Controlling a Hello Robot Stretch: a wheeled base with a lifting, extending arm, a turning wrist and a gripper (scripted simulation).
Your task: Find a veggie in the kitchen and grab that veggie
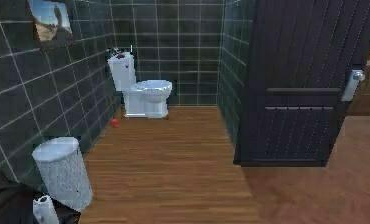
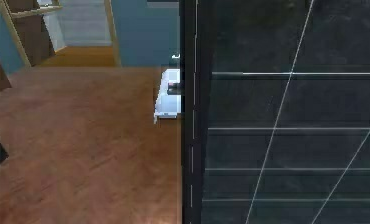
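Forward view shows toilet (image 1: 145, 92) and dark door (image 1: 293, 80).

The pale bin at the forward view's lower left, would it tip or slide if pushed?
The bin looks taller than wide, so a high push would probably tip it. On the smooth wood floor, a low push may slide it. If tipped, its round body could roll.

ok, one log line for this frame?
room: tiled bathroom | ahead: toilet, white bin, wall picture | forward view's right: dark door | floor: wood | next: probably back out, seek kitchen
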